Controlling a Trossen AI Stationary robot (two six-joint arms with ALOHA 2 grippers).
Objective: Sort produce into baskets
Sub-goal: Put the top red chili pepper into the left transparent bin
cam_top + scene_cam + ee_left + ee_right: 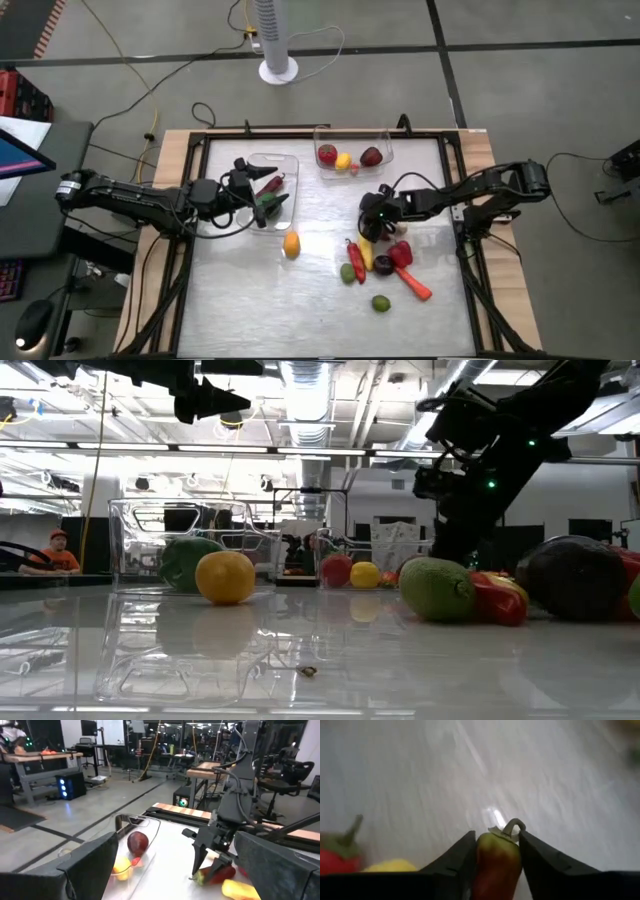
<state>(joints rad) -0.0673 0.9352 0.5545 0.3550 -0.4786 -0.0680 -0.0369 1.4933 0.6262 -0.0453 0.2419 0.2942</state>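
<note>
Grey floor (520,110) crossed by dark seams and loose cables. White fan pedestal (277,40) beyond the table's far edge. Ceiling strip lights (300,451), workbenches (45,757) and office chairs behind.

Your two arms were dark, jointed, with black cables looped alongside; green light glowed near right gripper (372,222); its fingers (540,865) were black wedges.

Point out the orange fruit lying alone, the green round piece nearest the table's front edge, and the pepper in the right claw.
orange fruit (291,244), high view, its middle.
green round piece (381,303), high view, its middle.
pepper (496,862), right wrist view, on its body between the right claw's fingers.
</note>
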